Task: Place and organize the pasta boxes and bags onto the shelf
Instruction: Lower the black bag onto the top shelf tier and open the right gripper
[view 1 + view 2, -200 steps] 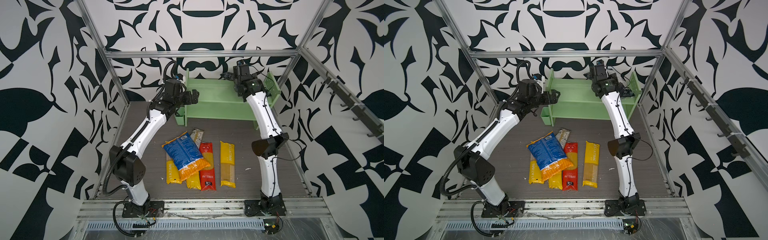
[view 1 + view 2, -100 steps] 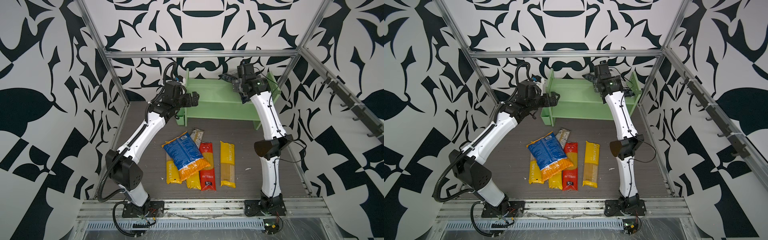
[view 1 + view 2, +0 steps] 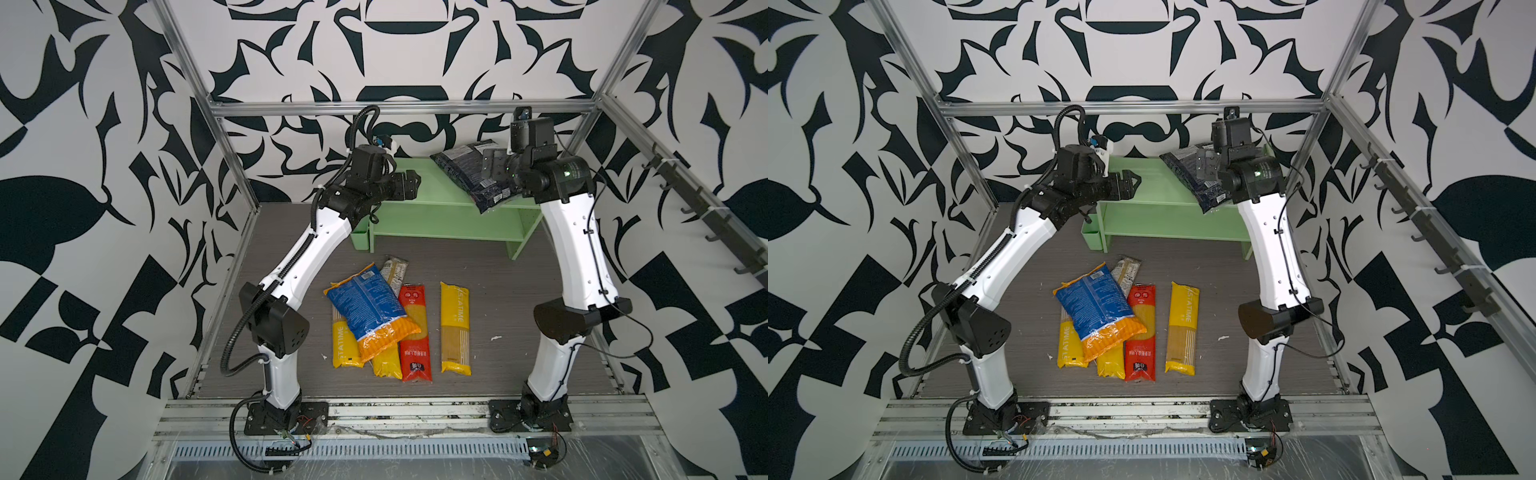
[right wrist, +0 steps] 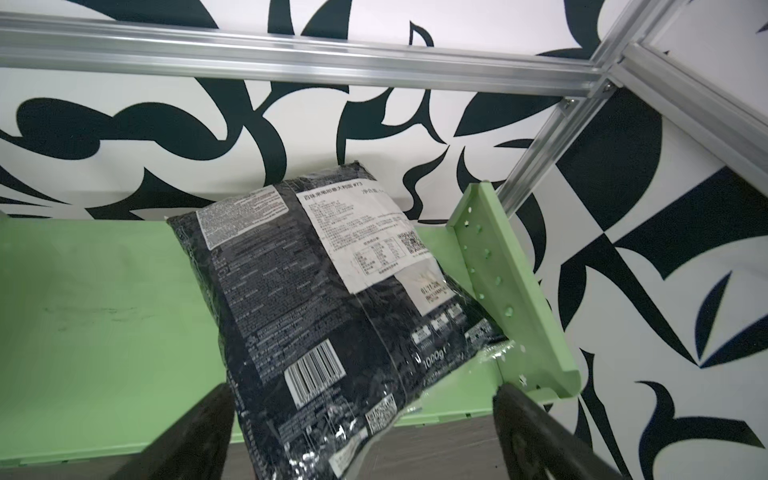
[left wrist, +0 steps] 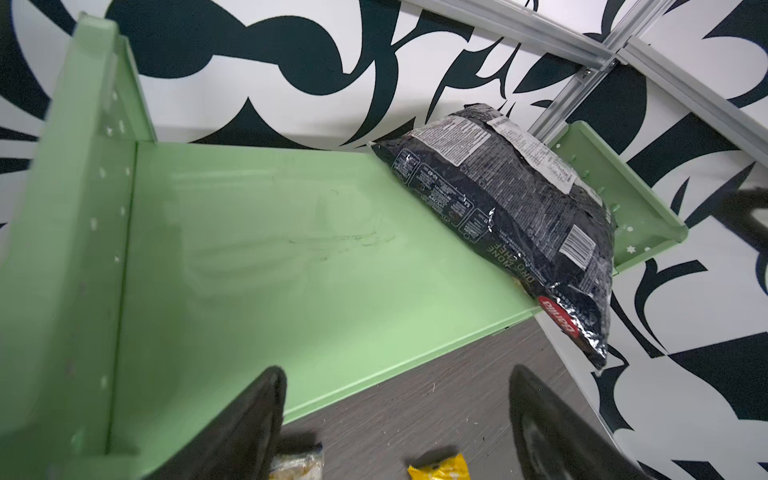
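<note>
My right pincer (image 3: 494, 168) is up at the right end of the shelf (image 3: 436, 195), jaws spread wide to either side of the near end of the black bag (image 3: 465, 170). In the right wrist view a clear gap shows between the bag (image 4: 332, 311) and one finger (image 4: 540, 436), so I am not clamping it. The bag lies tilted on the top tier, label side up. One edge leans on the hole-dotted right side panel (image 4: 498, 282), and its near corner hangs over the front edge. My left pincer (image 3: 409, 183) hovers by the left end of that tier, jaws apart with nothing between them, well apart from the bag. The other packs lie on the surface (image 3: 498, 291) in front of the shelf. The blue bag (image 3: 370, 311) lies across a yellow pack (image 3: 343, 345) and a second yellow pack (image 3: 388, 361). A clear pack (image 3: 395, 268) pokes out behind it, and the red pack (image 3: 415, 332) sits just beside it. A third yellow pack (image 3: 455, 328) lies a little to the right, apart from the rest. A small green cup (image 3: 359, 237) hangs on the shelf's left side.
</note>
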Available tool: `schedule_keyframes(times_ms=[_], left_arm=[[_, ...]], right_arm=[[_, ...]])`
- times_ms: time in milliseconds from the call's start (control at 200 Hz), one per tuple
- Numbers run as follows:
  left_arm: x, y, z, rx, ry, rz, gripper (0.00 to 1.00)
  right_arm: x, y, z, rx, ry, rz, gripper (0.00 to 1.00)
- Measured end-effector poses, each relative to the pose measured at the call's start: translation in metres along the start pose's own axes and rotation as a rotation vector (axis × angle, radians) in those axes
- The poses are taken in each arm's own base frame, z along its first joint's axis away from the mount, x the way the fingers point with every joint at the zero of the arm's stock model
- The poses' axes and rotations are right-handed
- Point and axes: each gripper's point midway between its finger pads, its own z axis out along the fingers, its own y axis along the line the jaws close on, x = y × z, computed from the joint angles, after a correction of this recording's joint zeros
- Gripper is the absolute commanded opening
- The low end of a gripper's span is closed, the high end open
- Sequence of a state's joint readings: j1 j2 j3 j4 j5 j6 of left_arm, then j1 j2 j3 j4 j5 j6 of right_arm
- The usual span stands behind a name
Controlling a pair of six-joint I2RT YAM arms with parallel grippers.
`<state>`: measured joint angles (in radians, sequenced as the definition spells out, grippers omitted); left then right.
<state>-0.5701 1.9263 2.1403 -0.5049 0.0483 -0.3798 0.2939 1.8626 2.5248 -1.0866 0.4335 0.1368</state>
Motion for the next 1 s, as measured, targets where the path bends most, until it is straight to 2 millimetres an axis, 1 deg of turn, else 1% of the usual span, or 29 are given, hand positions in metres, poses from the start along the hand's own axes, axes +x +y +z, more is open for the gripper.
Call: schedule_keyframes(times_ms=[115, 195, 385, 520, 635, 765, 835, 1000], left_arm=[[0.002, -0.006, 0.018, 0.027, 0.014, -0.021, 0.65], [0.006, -0.012, 0.028, 0.051, 0.029, -0.03, 0.62], [0.015, -0.022, 0.051, 0.098, 0.061, -0.061, 0.62], [0.01, -0.029, 0.068, 0.135, 0.05, -0.077, 0.62], [0.009, -0.033, 0.081, 0.166, 0.04, -0.098, 0.63], [0.016, -0.034, 0.09, 0.183, 0.056, -0.125, 0.63], [0.016, -0.035, 0.091, 0.189, 0.056, -0.131, 0.63], [0.015, -0.041, 0.09, 0.208, 0.052, -0.135, 0.63]], right_arm=[[0.011, -0.005, -0.009, 0.0, 0.024, 0.007, 0.99], [0.021, -0.008, -0.013, 0.003, 0.045, 0.007, 0.99], [0.042, -0.019, -0.03, 0.009, 0.079, 0.028, 0.98], [0.053, -0.026, -0.044, 0.003, 0.084, 0.055, 0.98], [0.065, -0.027, -0.052, -0.013, 0.101, 0.079, 0.98], [0.084, -0.022, -0.05, -0.043, 0.135, 0.118, 0.96], [0.098, -0.018, -0.046, -0.058, 0.161, 0.14, 0.93], [0.127, -0.002, -0.024, -0.103, 0.226, 0.195, 0.91]])
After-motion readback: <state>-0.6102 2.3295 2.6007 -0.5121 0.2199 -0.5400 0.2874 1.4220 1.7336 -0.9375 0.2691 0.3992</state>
